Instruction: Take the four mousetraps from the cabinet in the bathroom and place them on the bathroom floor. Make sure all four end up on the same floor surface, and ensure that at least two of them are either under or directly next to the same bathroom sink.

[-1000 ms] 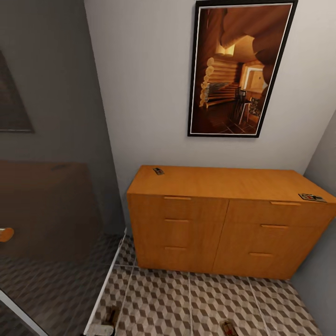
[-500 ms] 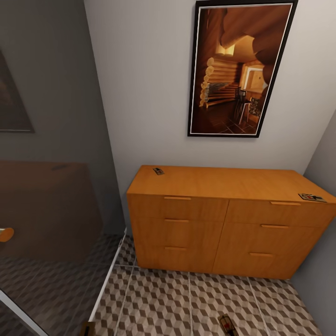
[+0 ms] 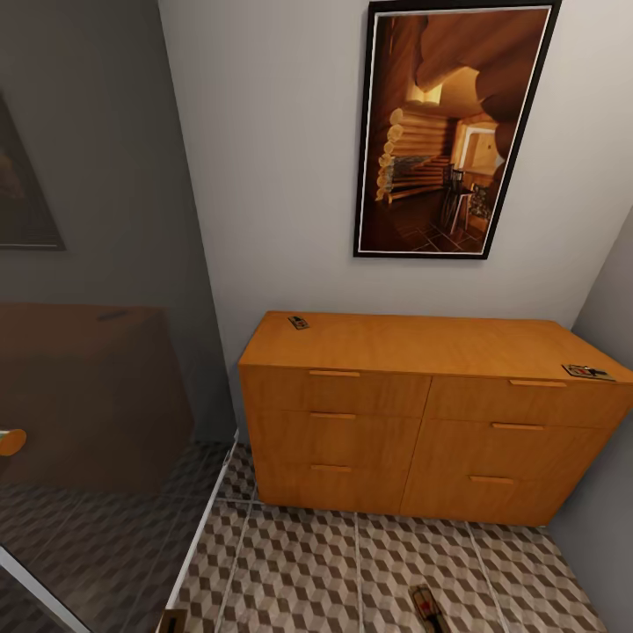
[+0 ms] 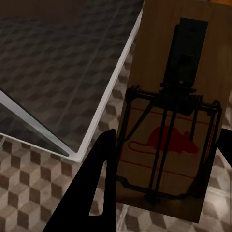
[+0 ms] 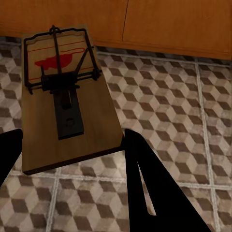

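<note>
Four mousetraps: two on the cabinet [image 3: 422, 413], two low over the bathroom floor [image 3: 308, 571], one between each gripper's fingers.
Left gripper [image 4: 164, 159]: seen along its dark fingers [image 4: 99, 179]; they flank a mousetrap [image 4: 169, 111], one at each long edge (whether they press on the board or stand just off it cannot be told).
Left trap, heading: long axis runs along the fingers; the end with the red mouse print and wire bar lies nearest the camera, the black plate at the far end.
Left trap, place: above the cube-patterned tiles, beside the white-edged glass panel [image 4: 63, 82]; whether it rests on the floor cannot be told.
Right gripper [image 5: 72, 145]: fingers [image 5: 150, 183] spread to either side of a second mousetrap [image 5: 67, 101]; the gap at the near finger is thin, so grasp or release cannot be told.
Right trap, heading: long axis points toward the cabinet front, slightly skewed; the red print end is farthest from the camera, the bare wood end nearest.
Right trap, place: over the tiles in front of the cabinet; in the head view it shows at the bottom edge.
Cabinet top: one trap [image 3: 298, 323] near the back left corner, another [image 3: 588, 373] at the front right corner, long axis along the front edge.
Wall: framed picture [image 3: 448, 132] above the cabinet.
</note>
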`<state>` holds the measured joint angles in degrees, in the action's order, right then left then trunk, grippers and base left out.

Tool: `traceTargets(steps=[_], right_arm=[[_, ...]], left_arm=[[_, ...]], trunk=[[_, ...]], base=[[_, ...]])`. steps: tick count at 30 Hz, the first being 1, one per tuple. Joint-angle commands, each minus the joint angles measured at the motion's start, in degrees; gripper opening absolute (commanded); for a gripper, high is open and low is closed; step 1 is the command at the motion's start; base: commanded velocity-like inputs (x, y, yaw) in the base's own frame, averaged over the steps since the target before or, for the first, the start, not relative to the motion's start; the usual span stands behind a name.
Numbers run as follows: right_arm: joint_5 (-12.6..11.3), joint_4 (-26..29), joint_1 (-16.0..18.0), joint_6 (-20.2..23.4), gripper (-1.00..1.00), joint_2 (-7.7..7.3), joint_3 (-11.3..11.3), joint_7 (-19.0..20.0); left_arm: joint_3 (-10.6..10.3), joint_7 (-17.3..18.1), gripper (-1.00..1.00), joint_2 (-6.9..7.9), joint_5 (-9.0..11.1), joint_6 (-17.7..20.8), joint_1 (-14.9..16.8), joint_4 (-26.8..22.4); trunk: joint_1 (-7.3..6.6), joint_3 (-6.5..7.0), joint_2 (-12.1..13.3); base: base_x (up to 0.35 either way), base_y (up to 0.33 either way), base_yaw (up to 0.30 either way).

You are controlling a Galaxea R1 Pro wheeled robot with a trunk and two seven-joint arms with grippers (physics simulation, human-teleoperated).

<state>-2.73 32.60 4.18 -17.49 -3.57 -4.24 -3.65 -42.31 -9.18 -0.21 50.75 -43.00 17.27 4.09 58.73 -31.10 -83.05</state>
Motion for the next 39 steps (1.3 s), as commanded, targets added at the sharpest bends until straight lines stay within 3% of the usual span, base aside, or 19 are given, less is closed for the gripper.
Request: traceTargets(steps=[1, 11, 30, 39], right_arm=[[-0.44, -0.05, 0.04, -0.43, -1.0, -0.06, -0.49, -0.57], [-0.35, -0.09, 0.04, -0.87, -1.0, -0.03, -0.44, -0.73], [-0.38, -0.17, 0.04, -0.88, -1.0, -0.03, -0.42, -0.86], [-0.35, -0.17, 0.04, -0.88, -1.0, -0.03, -0.42, -1.01]], left_arm=[[-0.23, -0.94, -1.0, -0.07, -0.68, -0.08, 0.04, 0.1], [-0.23, -0.87, -1.0, -0.11, -0.72, -0.07, 0.04, 0.13], [-0.3, -0.84, -1.0, 0.02, -0.74, 0.54, -0.01, 0.13], [-0.31, -0.84, -1.0, 0.11, -0.74, 0.63, -0.04, 0.13]], trunk=[[0.0, -0.05, -0.03], [0.0, -0.05, -0.03], [0.0, -0.05, -0.03], [0.0, -0.05, -0.03]], base=[[0.0, 0.0, 0.0], [-0.036, 0.0, 0.0], [-0.314, 0.0, 0.0], [-0.067, 0.0, 0.171]])
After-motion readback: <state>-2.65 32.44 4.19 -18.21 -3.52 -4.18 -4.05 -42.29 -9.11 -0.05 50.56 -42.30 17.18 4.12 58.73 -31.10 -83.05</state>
